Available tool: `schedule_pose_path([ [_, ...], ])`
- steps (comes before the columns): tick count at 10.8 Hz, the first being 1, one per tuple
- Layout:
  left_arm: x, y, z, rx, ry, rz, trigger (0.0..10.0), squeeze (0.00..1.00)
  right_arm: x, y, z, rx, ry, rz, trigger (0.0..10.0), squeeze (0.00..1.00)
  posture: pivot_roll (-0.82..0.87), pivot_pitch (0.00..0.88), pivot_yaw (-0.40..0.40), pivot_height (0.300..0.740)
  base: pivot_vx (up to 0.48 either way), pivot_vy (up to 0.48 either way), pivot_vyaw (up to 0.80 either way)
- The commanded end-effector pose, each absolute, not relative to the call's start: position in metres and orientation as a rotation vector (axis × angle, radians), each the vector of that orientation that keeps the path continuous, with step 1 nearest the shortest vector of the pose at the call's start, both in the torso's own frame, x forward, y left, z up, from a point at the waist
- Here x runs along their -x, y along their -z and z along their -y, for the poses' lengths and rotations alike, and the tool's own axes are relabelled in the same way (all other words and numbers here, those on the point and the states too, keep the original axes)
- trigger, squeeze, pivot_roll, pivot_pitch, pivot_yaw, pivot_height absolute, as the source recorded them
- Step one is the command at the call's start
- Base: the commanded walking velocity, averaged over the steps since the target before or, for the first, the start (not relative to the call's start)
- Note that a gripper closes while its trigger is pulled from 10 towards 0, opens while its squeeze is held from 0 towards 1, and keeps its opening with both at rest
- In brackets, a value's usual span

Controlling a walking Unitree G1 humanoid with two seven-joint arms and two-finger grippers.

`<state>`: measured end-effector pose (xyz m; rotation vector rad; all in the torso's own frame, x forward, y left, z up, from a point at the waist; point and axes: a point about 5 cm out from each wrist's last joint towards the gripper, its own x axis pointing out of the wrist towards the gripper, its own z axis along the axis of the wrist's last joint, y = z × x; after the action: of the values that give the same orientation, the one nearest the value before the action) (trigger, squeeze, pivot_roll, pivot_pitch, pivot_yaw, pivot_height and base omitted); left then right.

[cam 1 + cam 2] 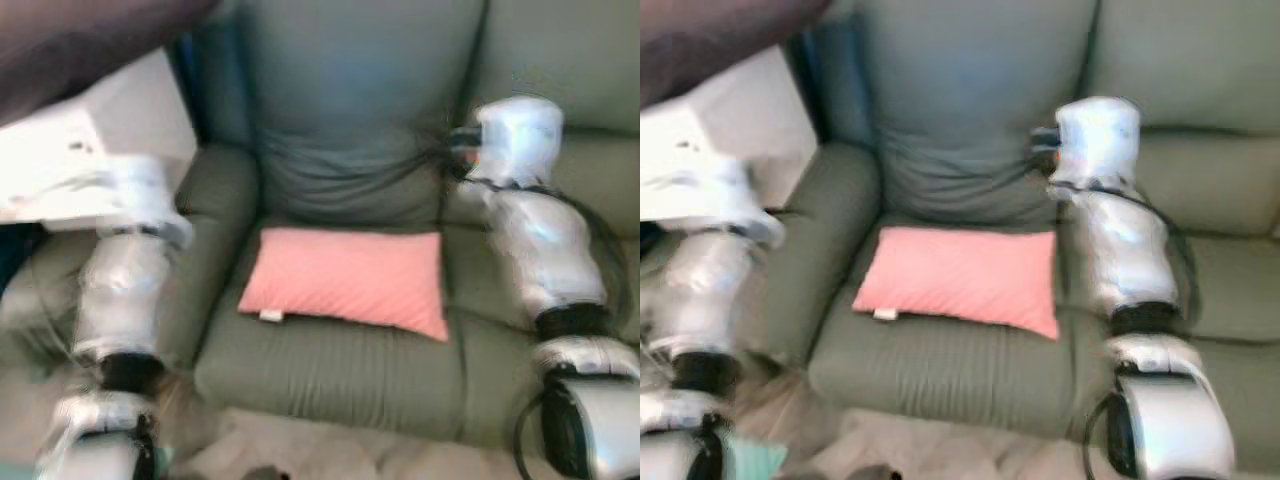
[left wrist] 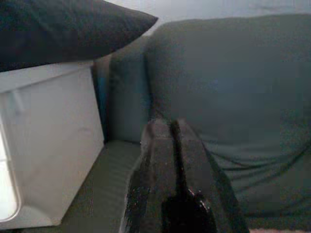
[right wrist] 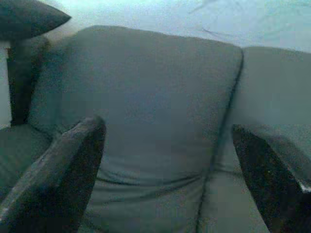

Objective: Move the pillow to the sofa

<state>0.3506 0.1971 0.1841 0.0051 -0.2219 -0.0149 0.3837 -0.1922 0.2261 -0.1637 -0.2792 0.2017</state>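
Observation:
A pink pillow (image 1: 350, 278) lies flat on the seat cushion of the green sofa (image 1: 340, 370), just in front of the backrest. Both silver arms are raised on either side of it and neither touches it. In the left wrist view my left gripper (image 2: 171, 124) is shut with nothing between its fingers, pointing at the sofa's backrest near the armrest. In the right wrist view my right gripper (image 3: 166, 127) is wide open and empty, facing the backrest (image 3: 146, 97). The eye views are blurred.
A white box (image 1: 110, 130) stands beside the sofa's left armrest (image 1: 215, 200), with a dark cushion (image 2: 63, 29) resting on top of it. A second sofa seat (image 1: 590, 180) continues to the right. Light floor shows in front of the sofa.

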Motion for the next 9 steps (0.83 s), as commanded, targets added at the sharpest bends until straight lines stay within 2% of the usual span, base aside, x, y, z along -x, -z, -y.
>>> schedule_pose_path([
  [1,-0.338,-0.178,-0.219,-0.046,-0.057,0.196,10.0,0.00,-0.382,-0.235,0.166,0.128,-0.253,0.324,10.0,1.00,-0.01,0.000,0.065,0.740,0.000,0.000,0.00],
  [2,-0.330,-0.172,-0.219,-0.050,-0.094,0.190,10.0,0.00,-0.378,-0.227,0.168,0.078,-0.217,0.294,10.0,1.00,-0.01,0.000,0.056,0.740,0.000,0.000,0.00],
  [3,-0.324,-0.168,-0.219,-0.004,-0.130,0.178,10.0,0.00,-0.372,-0.214,0.170,0.034,-0.181,0.246,10.0,0.87,-0.01,0.000,0.050,0.740,0.000,0.000,0.00],
  [4,-0.320,-0.167,-0.218,0.007,-0.143,0.172,10.0,0.00,-0.369,-0.209,0.172,0.034,-0.164,0.233,10.0,0.00,-0.02,0.000,0.049,0.740,0.000,0.000,0.00],
  [5,-0.312,-0.163,-0.218,-0.018,-0.210,0.150,10.0,0.00,-0.362,-0.201,0.174,-0.010,-0.125,0.195,10.0,0.00,-0.02,0.000,0.044,0.740,0.000,0.000,0.00],
  [7,-0.301,-0.158,-0.208,-0.065,-0.217,0.156,10.0,0.00,-0.351,-0.194,0.179,0.011,-0.095,0.180,10.0,0.00,-0.02,0.000,0.033,0.740,0.000,0.000,0.00],
  [8,-0.294,-0.156,-0.202,-0.067,-0.184,0.156,10.0,0.00,-0.346,-0.191,0.182,0.004,-0.067,0.175,10.0,0.00,-0.02,0.000,0.027,0.740,0.000,0.000,0.00],
  [9,-0.286,-0.148,-0.189,-0.055,-0.078,0.112,10.0,0.00,-0.336,-0.183,0.188,0.046,-0.036,0.162,10.0,0.00,-0.02,0.000,0.020,0.740,0.000,0.000,0.00],
])
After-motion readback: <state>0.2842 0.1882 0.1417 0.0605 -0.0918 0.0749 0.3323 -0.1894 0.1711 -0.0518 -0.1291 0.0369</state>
